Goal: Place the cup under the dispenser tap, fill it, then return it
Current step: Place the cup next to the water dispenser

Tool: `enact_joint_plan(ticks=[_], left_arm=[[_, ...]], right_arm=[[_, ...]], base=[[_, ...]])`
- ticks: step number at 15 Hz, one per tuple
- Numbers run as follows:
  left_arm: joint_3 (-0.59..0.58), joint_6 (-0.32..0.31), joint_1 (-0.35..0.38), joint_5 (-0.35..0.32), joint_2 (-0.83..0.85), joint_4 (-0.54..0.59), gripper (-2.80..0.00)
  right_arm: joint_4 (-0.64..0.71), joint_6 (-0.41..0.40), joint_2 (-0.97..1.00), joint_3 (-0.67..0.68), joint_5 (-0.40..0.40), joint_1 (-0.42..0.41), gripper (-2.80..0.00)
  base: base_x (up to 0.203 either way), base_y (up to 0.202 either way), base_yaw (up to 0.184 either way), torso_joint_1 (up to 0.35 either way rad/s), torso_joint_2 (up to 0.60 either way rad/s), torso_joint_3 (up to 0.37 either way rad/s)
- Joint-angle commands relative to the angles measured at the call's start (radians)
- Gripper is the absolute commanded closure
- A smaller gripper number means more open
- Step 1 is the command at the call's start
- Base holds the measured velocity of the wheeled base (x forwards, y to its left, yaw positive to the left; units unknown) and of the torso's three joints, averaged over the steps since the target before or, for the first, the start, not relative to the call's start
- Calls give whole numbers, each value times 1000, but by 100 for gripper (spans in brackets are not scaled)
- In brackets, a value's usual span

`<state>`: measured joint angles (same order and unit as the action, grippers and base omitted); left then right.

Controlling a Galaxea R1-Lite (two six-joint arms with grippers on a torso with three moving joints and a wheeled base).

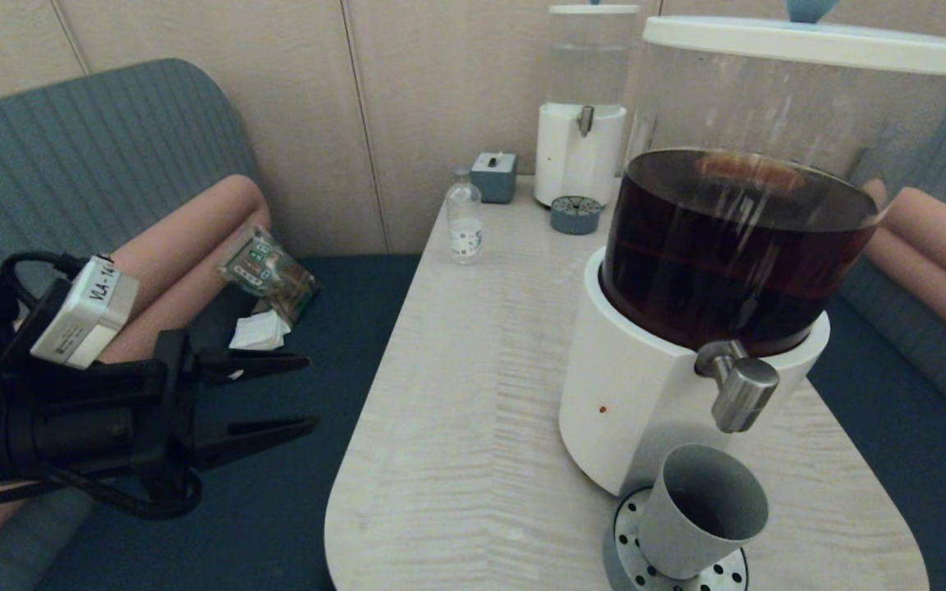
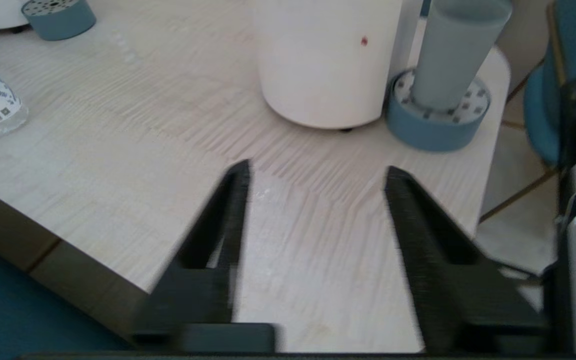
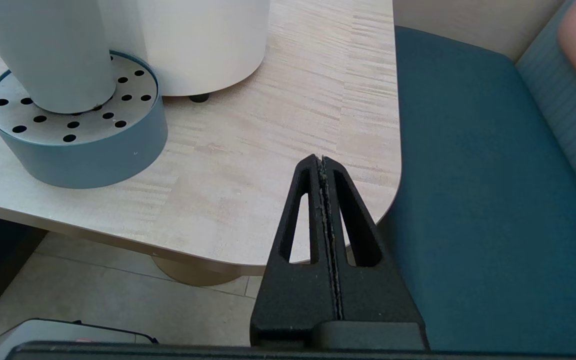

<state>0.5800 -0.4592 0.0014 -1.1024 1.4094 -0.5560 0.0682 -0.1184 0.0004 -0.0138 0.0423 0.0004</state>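
The grey cup [image 1: 699, 513] stands upright on the perforated drip tray [image 1: 629, 550], directly below the steel dispenser tap [image 1: 740, 390] of the big dispenser [image 1: 645, 394] holding dark brown liquid. No liquid is flowing. My left gripper [image 1: 309, 392] hangs open beside the table's left edge, well away from the cup [image 2: 455, 52], with nothing between its fingers [image 2: 235, 200]. My right gripper [image 3: 322, 162] is shut and empty near the table's front right corner, a short way from the cup [image 3: 48, 55] and tray [image 3: 78, 145]; it does not show in the head view.
At the back of the wooden table [image 1: 465, 369] stand a smaller clear-liquid dispenser [image 1: 584, 107], a small grey box [image 1: 493, 176] and a clear glass bottle [image 1: 465, 217]. Blue benches [image 3: 493, 200] flank the table; a packet and tissue [image 1: 268, 279] lie on the left one.
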Motion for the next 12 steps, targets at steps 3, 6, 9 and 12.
enact_joint_plan(ticks=[3,6,9,12], left_arm=[[-1,-55,-76,-15,65,-11,-280],[-2,-62,-194,-21,113,-43,-280],[11,-51,-311,-50,174,-46,-280],[79,-50,-399,-45,274,-53,-280]], right_arm=[[1,-1,-5,0,1,1,0],[1,-1,-5,0,1,1,0],[0,-1,-7,0,1,0,0],[1,-1,-5,0,1,1,0]], base=[[0,0,0,0,0,0],[0,0,0,0,0,0],[0,0,0,0,0,0],[0,0,0,0,0,0]])
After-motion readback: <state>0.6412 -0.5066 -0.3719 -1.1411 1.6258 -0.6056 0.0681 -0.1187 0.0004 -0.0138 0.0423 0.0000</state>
